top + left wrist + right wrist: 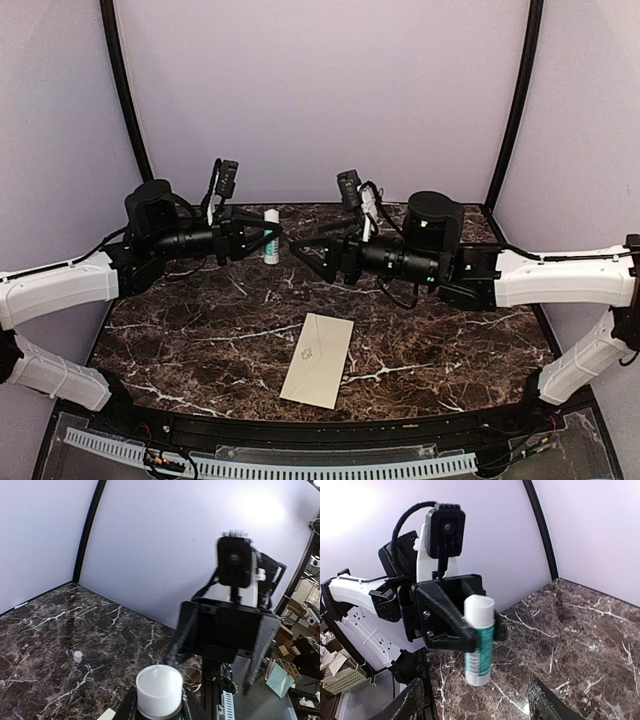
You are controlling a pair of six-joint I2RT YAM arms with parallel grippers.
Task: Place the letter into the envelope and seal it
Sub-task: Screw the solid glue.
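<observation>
L arm (60, 285) reaches in from the left, forearm roughly level, wrist high over the rear of the table (200, 340). L gripper (264, 238) points toward the middle w/ jaws clamped on a glue stick (271, 246). The stick is white w/ a teal label, upright & clear of the tabletop. R arm (560, 275) mirrors it from the right, also level. R gripper (312, 254) sits just right of the glue stick, facing it. Its jaws are spread wide w/ nothing between them & don't touch the stick. In the R wrist view its fingers (409, 702) show only as dark tips at the bottom edge.

Envelope (318, 360) lies flat on the table, nearer the arm bases than the glue stick & a bit to its right. It's tilted, faint emblem up, well apart from both grippers. Small white cap (78, 655) stands on the table, left of & past the glue stick in the L wrist view; can't pick it out from above.

Letter: can't tell where it is from these views. Glue stick's lower end is cut off in the L wrist view, & the R gripper there is blurred.
</observation>
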